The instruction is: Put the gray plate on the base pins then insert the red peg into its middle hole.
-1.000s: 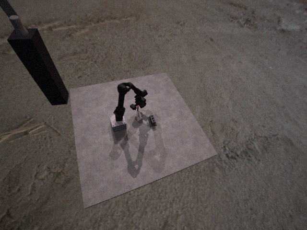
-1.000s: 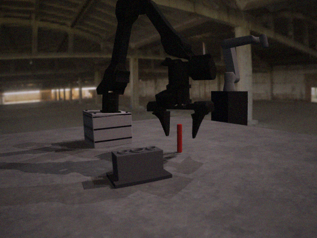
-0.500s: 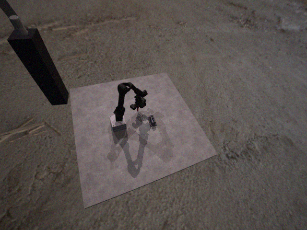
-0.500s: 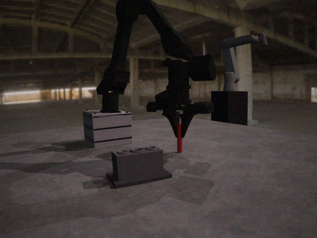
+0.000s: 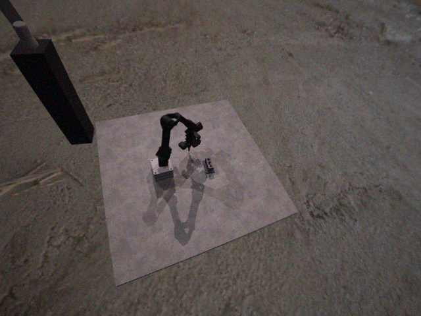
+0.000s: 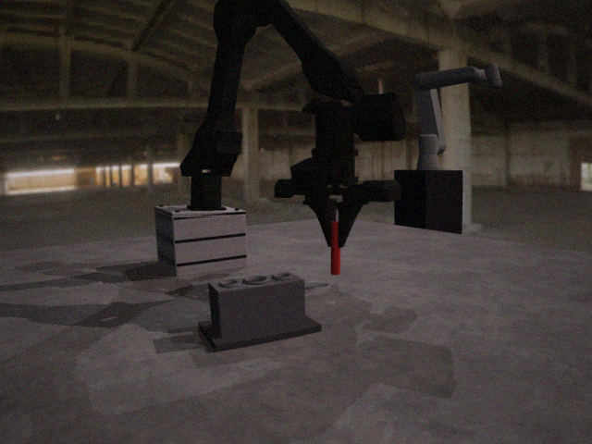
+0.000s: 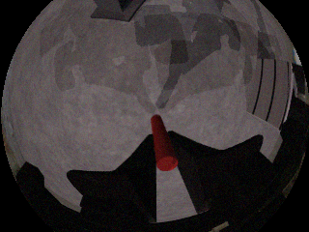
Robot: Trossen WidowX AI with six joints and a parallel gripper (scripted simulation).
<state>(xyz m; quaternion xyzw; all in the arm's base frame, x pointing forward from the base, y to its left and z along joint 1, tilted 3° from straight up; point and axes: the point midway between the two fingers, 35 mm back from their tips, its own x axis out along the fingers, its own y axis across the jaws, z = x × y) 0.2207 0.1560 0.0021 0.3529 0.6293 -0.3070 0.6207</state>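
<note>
Arm bent over, wrist pointing down; claw (image 6: 335,229) clamped on upright red peg (image 6: 335,252), above floor.

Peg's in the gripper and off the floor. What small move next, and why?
Probably raise the red peg higher first, to clear the gray plate's top. The gripper is shut on the peg's upper part, upright. Its lower tip hangs well below the plate's top and off to one side of the middle hole.

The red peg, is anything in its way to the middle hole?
Nothing visible is. The gripper holds the red peg upright above the floor, beside the gray plate. Open air lies between it and the middle hole.
</note>
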